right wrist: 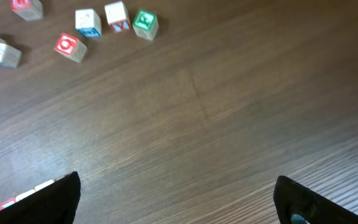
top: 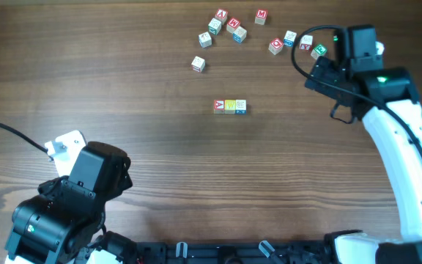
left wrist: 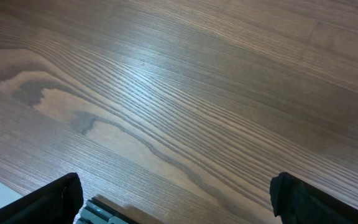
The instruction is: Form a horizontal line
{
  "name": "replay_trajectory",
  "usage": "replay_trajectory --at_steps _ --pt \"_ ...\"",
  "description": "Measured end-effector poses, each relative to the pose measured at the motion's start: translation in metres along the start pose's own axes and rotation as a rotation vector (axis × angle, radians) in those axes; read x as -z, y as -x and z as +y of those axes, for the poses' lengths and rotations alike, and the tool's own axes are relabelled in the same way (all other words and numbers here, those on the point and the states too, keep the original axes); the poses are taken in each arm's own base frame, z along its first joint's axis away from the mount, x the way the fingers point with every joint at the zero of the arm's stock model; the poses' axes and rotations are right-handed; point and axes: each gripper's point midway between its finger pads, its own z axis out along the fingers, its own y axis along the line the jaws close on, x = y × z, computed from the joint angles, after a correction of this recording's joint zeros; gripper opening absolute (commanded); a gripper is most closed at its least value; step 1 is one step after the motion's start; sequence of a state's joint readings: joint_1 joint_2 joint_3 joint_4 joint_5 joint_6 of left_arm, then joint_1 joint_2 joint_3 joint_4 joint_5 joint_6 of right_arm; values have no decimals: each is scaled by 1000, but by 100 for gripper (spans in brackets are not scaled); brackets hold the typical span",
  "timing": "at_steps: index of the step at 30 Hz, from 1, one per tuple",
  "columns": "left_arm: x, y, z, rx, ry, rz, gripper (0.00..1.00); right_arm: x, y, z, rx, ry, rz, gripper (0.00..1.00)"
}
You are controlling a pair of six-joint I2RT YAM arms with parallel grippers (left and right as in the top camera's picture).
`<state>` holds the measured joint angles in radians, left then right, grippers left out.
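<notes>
Three tiny cubes stand side by side in a row at the table's middle in the overhead view: a red-faced cube (top: 219, 106), a yellow cube (top: 230, 106) and a white cube with blue-green print (top: 241, 106). They touch each other. The row's end shows at the lower left edge of the right wrist view (right wrist: 23, 198). My left gripper (left wrist: 178, 199) is open and empty over bare wood at the front left. My right gripper (right wrist: 178, 198) is open and empty, to the right of the row and raised above the table.
Other letter cubes lie scattered at the back: a group (top: 222, 26) at back centre, a single one (top: 198, 64) left of it, several (top: 299, 44) near the right arm. In the right wrist view a green cube (right wrist: 144, 23) and a red cube (right wrist: 70, 46) show.
</notes>
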<state>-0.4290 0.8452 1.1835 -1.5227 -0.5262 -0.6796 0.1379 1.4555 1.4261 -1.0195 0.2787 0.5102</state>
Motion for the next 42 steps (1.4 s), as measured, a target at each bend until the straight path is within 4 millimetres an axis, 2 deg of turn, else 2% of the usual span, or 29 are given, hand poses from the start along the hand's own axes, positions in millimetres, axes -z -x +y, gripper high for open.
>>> replay_trajectory --at_steps 1,5,8,10,14,16,20,27,32,35,38,42 --pt "0 0 0 0 0 0 100 11 7 -3 2 19 -39 99" --pt "0 0 0 0 0 1 100 75 31 -9 -32 153 -284 99" --pt "0 0 0 0 0 1 100 103 24 -22 -75 228 -432 100" --pt "0 0 0 0 0 0 100 109 2 -36 -99 267 -510 100" --pt "0 0 0 0 0 0 100 103 -39 -56 -131 318 -610 100" --pt "0 0 0 0 0 1 100 107 -50 -64 -158 360 -693 100" --pt "0 0 0 1 0 0 100 108 -61 -71 -199 415 -813 100" --pt "0 0 0 0 0 0 100 77 -74 -82 -258 396 -838 100" --pt "0 0 0 0 0 0 100 80 -74 -94 -346 435 -935 100" --pt "0 0 0 0 0 1 100 64 -78 -94 -379 451 -929 100" --pt "0 0 0 0 0 0 100 34 -88 -89 -428 486 -896 100" --pt "0 0 0 0 0 0 100 12 -97 -85 -442 504 -865 100"
